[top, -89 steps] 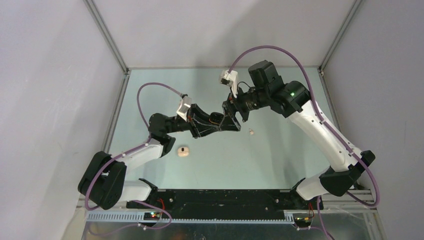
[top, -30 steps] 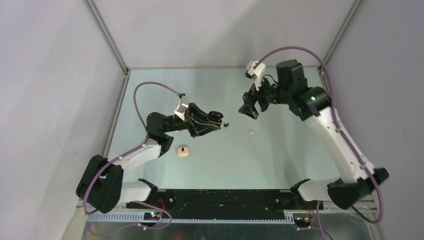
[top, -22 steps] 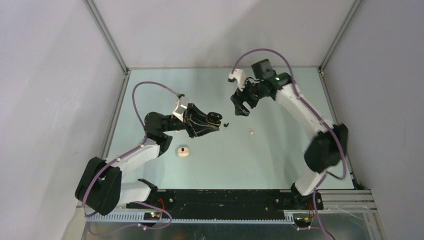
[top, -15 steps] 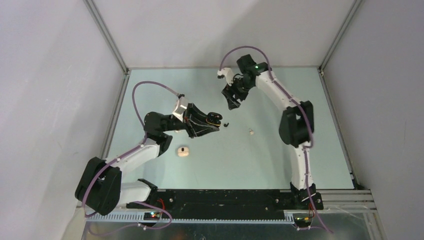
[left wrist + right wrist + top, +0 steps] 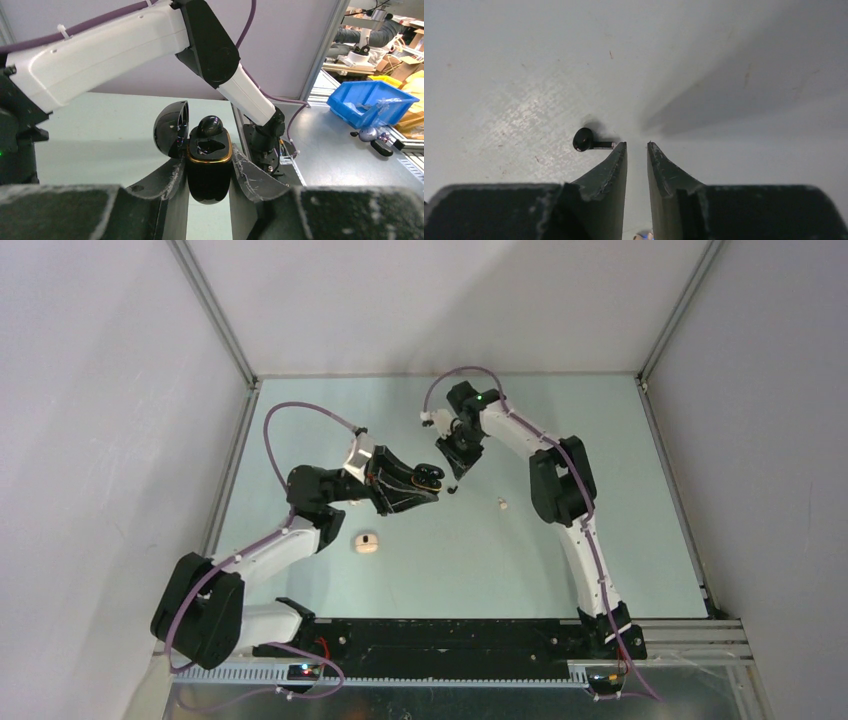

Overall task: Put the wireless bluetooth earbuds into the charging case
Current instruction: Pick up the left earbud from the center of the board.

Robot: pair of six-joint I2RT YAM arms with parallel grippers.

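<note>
The left jaws are clamped on a black charging case [image 5: 209, 172], a finger [image 5: 162, 182] pressed to each flank, holding it out over the table. The case lid [image 5: 171, 127] is swung open to one side, and a gold rim rings the mouth. A seated earbud [image 5: 209, 126], black, sits in the far pocket; the near pocket shows dark and hollow.

The right jaws stand narrow, a slim gap with nothing in it, with their tips pointed down at the table [image 5: 524, 60]. Whether they touch it I cannot tell. A loose earbud [image 5: 584, 139], also black, lies on the table just beside one fingertip [image 5: 619, 150]. It is outside the gap, with its short stem aimed at that tip.

From above, this loose earbud lies about midway between the table's edges, between the two sets of jaws, which are near each other. A white earbud [image 5: 503, 504] lies a little toward the right edge. A beige case [image 5: 367, 543] lies left of the middle, closer to the near edge, just beside the left arm [image 5: 290, 535].
</note>
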